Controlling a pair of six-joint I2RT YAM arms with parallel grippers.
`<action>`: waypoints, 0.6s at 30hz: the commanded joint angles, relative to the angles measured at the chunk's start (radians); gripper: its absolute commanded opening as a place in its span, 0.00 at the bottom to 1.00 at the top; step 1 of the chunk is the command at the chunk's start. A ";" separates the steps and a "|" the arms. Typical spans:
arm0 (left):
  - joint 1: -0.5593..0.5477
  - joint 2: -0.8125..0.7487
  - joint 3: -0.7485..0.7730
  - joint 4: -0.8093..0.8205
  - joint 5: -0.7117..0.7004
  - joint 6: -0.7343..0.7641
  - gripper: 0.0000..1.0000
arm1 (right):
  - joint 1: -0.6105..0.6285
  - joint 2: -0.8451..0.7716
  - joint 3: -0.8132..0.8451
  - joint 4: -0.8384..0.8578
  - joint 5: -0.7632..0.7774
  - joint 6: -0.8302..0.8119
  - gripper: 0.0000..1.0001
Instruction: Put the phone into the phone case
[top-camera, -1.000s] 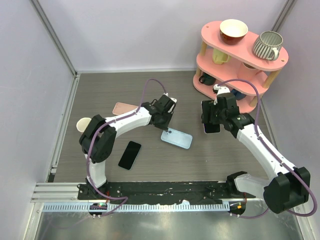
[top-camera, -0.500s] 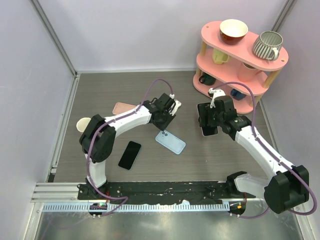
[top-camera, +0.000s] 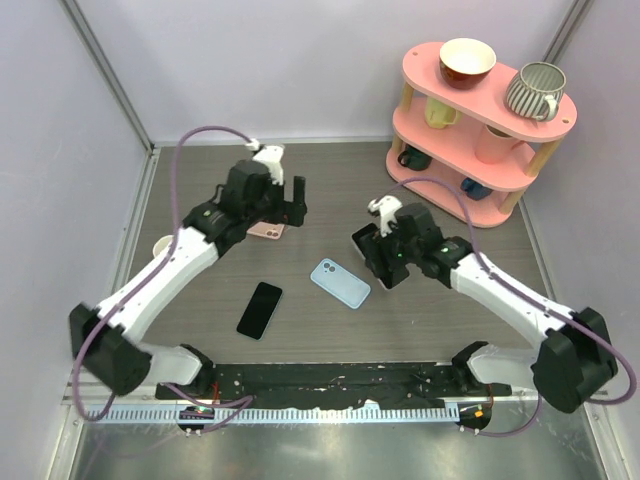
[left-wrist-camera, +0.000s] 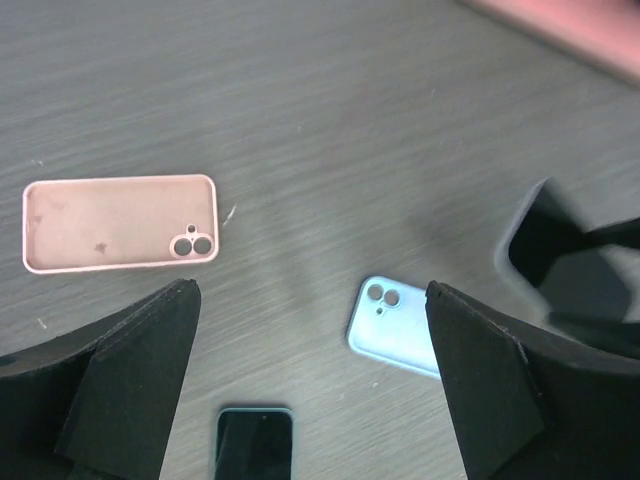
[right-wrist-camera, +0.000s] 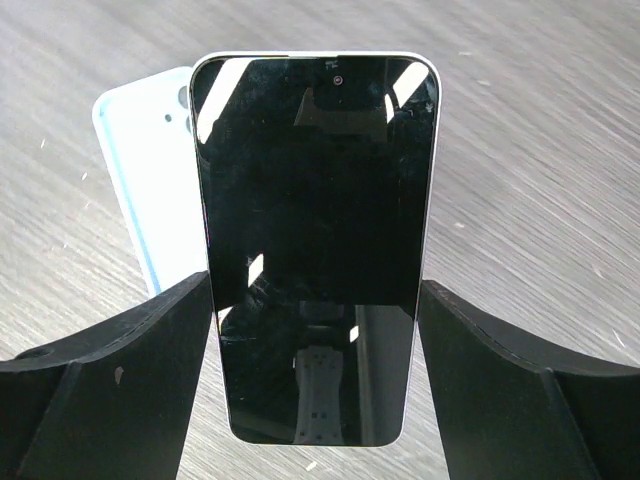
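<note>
My right gripper (top-camera: 377, 252) (right-wrist-camera: 315, 285) is shut on a black-screened phone (right-wrist-camera: 315, 200) with pale edges, gripped by its long sides and held screen-up just right of the light blue phone case (top-camera: 340, 283) (right-wrist-camera: 145, 180). That case (left-wrist-camera: 395, 322) lies flat on the table, its camera holes showing. My left gripper (top-camera: 290, 205) (left-wrist-camera: 310, 290) hangs open and empty high over the table, above a pink case (top-camera: 265, 232) (left-wrist-camera: 120, 222) that lies hollow side up. A second, dark phone (top-camera: 260, 310) (left-wrist-camera: 255, 440) lies screen-up near the front left.
A pink three-tier shelf (top-camera: 480, 110) with mugs and a bowl stands at the back right. A cream cup (top-camera: 165, 247) sits at the table's left edge. Grey walls close in the left, back and right sides.
My left gripper has opened, let go of the blue case, and swung back left over the pink case. My right gripper has carried the phone leftwards, up beside the blue case.
</note>
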 joint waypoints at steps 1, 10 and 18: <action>0.004 -0.173 -0.114 0.135 -0.071 -0.110 1.00 | 0.101 0.094 0.041 0.108 -0.014 -0.095 0.50; 0.004 -0.446 -0.279 0.256 -0.287 -0.095 1.00 | 0.219 0.269 0.114 0.203 0.003 -0.128 0.50; 0.004 -0.587 -0.351 0.302 -0.416 -0.095 1.00 | 0.300 0.395 0.153 0.248 0.073 -0.167 0.51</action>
